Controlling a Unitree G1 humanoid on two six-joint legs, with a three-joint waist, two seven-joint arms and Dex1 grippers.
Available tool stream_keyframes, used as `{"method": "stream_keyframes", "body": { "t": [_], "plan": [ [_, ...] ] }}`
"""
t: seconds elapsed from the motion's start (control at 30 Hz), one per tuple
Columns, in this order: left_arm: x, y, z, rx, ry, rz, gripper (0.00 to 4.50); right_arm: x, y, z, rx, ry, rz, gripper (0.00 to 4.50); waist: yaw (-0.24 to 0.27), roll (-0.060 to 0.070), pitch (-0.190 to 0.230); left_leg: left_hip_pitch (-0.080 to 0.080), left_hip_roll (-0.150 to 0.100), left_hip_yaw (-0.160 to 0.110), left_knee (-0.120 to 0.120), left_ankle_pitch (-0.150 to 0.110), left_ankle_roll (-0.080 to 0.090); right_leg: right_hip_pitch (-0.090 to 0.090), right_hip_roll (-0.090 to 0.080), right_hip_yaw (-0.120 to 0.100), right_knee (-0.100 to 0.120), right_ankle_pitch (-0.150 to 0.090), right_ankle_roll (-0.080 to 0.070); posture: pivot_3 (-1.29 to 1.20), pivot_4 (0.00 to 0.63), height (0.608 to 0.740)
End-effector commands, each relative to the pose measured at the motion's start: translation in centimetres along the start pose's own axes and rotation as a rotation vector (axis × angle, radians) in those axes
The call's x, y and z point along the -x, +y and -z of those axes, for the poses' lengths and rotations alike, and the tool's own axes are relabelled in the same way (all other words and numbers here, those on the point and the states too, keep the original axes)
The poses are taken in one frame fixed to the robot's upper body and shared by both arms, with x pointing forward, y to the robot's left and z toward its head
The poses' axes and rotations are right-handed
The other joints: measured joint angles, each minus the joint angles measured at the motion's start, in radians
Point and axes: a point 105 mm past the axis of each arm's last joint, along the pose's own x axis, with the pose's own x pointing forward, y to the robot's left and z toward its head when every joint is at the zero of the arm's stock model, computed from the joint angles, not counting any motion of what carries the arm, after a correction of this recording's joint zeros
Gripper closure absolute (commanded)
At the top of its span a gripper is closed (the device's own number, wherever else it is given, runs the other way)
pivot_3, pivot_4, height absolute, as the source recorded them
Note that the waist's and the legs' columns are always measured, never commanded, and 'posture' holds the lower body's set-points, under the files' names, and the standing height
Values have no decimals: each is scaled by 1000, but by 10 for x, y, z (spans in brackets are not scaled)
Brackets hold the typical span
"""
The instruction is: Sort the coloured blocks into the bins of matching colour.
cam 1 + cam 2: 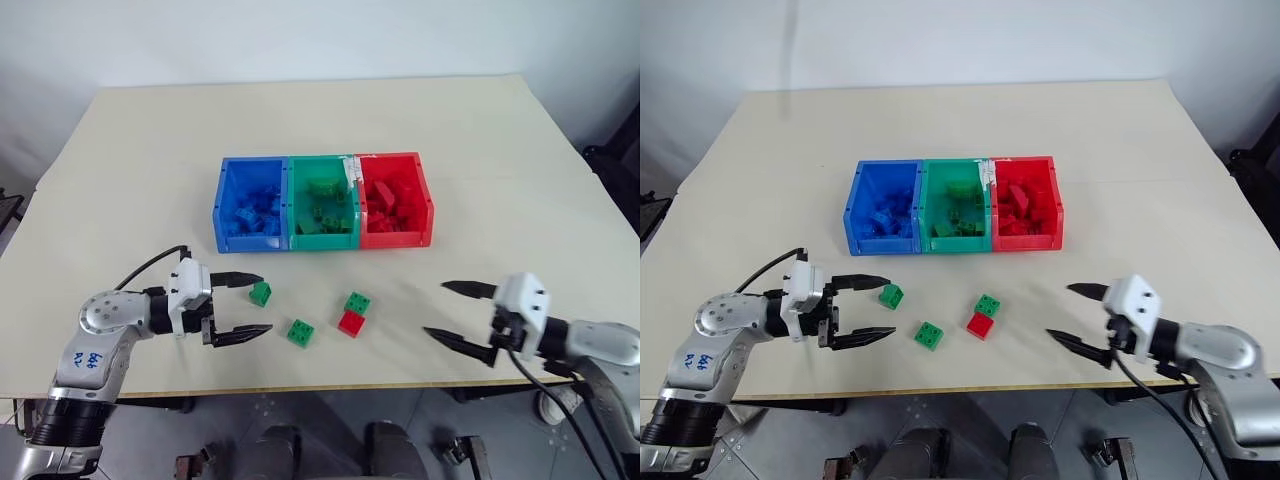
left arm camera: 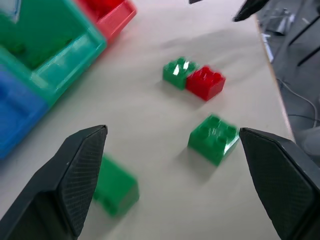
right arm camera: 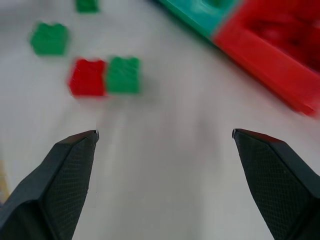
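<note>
a: logging the near edge first. left gripper (image 1: 243, 303) sits low over the table (image 1: 480, 150) at its front left, jaws spread wide, nothing between them. right gripper (image 1: 458, 314) is at the front right, jaws equally wide and empty, pointing inward toward the loose blocks.

b: blocks still on the table?

a: four. a green block (image 1: 260, 293) lies just beside the left gripper's upper finger; i cannot tell if it touches. a second green block (image 1: 300, 332) sits nearer the front edge, a little past the left fingertips. near the middle a red block (image 1: 351, 323) and a third green block (image 1: 357, 303) touch each other, the green one on the far side. the right gripper is well apart from that pair.

b: and the bins?

a: beyond the loose blocks, mid-table, three joined in a row: blue bin (image 1: 250, 206) on the left, green bin (image 1: 322, 204) in the middle, red bin (image 1: 396, 200) on the right. each holds a heap of blocks of its own colour. a pale patch shows on the wall between green and red; what it is, i cannot tell.
</note>
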Motion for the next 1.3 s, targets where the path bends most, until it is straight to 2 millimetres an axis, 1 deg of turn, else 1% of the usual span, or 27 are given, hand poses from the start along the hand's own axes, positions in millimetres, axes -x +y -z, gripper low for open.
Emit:
{"method": "stream_keyframes", "body": {
  "t": [0.03,0.13,0.23,0.27,0.33,0.4,0.53,0.77,0.83,0.93,1.07,1.17,1.3],
  "plan": [
    [15,0,-5,-20,0,-56,0,-22,10,-9,-30,-13,-38,18,2,0,0,0,0,0,0,0,0,0,0,0,0,0,0,0,150,740],
    [20,-6,-2,-13,8,-77,0,-38,2,-13,-57,-14,-4,18,5,0,0,-1,-1,-1,0,-1,1,0,-1,0,-1,0,0,0,150,740],
    [22,-11,-3,-6,7,-91,0,-45,-7,-16,-44,-6,16,18,7,-1,0,-1,-2,-1,1,-1,1,0,-2,0,-1,0,0,0,150,740],
    [22,-13,-2,-4,8,-97,0,-45,-10,-15,-12,15,19,18,8,-1,0,-1,-2,-1,1,-1,1,0,-2,0,-1,0,0,0,150,740],
    [22,-15,-2,3,5,-106,0,-44,-16,-6,63,72,17,18,7,-1,0,-1,-2,-1,0,-1,1,0,-2,-1,-1,0,0,0,150,740],
    [22,-17,-2,7,3,-112,0,-45,-19,0,95,99,11,18,6,-1,1,-1,-2,-1,0,-2,2,0,-2,-1,-1,0,0,0,150,740],
    [21,-18,-4,9,-2,-118,0,-52,-16,0,111,85,-22,18,1,-1,1,-1,-2,0,0,-2,2,-1,-2,-1,-1,0,0,0,150,740],
    [22,-16,-6,8,-4,-132,0,-72,5,-7,76,30,-101,18,1,-1,0,-1,-2,0,0,-2,1,-1,-2,-1,-1,0,0,0,150,740],
    [22,-16,-6,8,-7,-133,0,-76,7,-8,67,26,-97,18,1,-1,1,-1,-2,0,0,-2,1,-1,-2,-1,-1,0,0,0,150,740],
    [20,-16,-8,5,-13,-128,0,-83,1,-3,69,49,-49,18,1,-1,1,-1,-2,0,0,-2,1,-1,-2,-1,-1,0,0,0,150,740],
    [20,-17,-7,8,-14,-128,0,-82,-7,0,69,70,-4,18,1,-1,0,-1,-2,0,0,-2,1,-1,-2,0,-1,0,0,0,150,740],
    [20,-17,-7,9,-15,-128,0,-79,-8,1,60,74,-5,612,1,-1,1,-1,-2,0,0,-2,1,-1,-2,0,-1,0,0,0,150,740],
    [21,-17,-8,11,-23,-129,0,-73,-8,-2,61,55,-10,1936,1,-1,1,-1,-2,0,0,-2,1,-1,-2,0,-1,0,0,0,150,740]
  ]
}}
